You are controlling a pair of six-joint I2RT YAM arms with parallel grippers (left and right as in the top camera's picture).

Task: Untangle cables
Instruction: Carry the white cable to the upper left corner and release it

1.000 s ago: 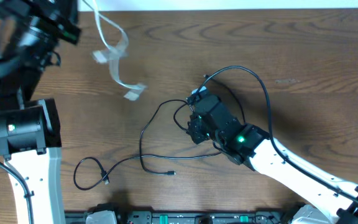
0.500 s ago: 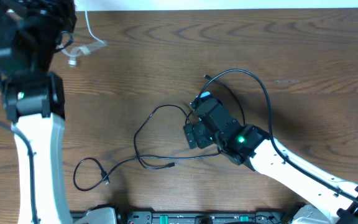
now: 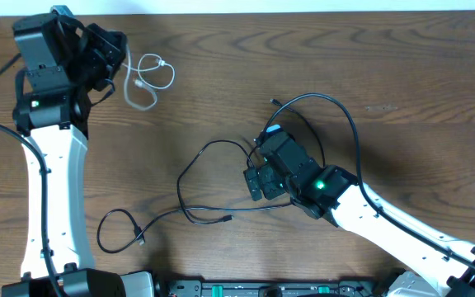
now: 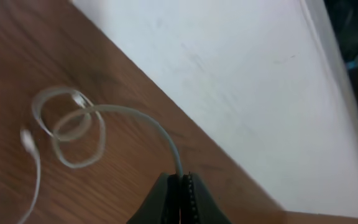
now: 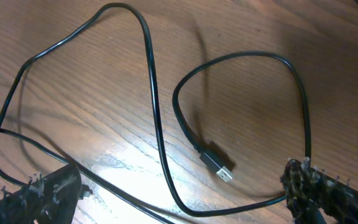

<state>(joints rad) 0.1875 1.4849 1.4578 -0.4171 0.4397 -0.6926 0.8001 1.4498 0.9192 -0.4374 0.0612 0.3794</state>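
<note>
**Left:** the left gripper [image 3: 119, 54], at the far left corner of the wooden table [image 3: 419, 66], has its jaws pressed together partway along the white cable [image 3: 148, 76]. The rest of that cord hangs in loose loops from the gripper, well apart from the other cords.

**Centre:** the two black cables [image 3: 190, 177] lie spread in loose, overlapping curves. One of them ends in a small loop [image 3: 114, 231] near the front edge.

**Right:** the right gripper [image 3: 256, 180] hangs low over the black cords with its jaws spread wide, gripping nothing. In the right wrist view, a USB plug [image 5: 217, 165] lies on the wood between its fingers [image 5: 45, 193].
</note>
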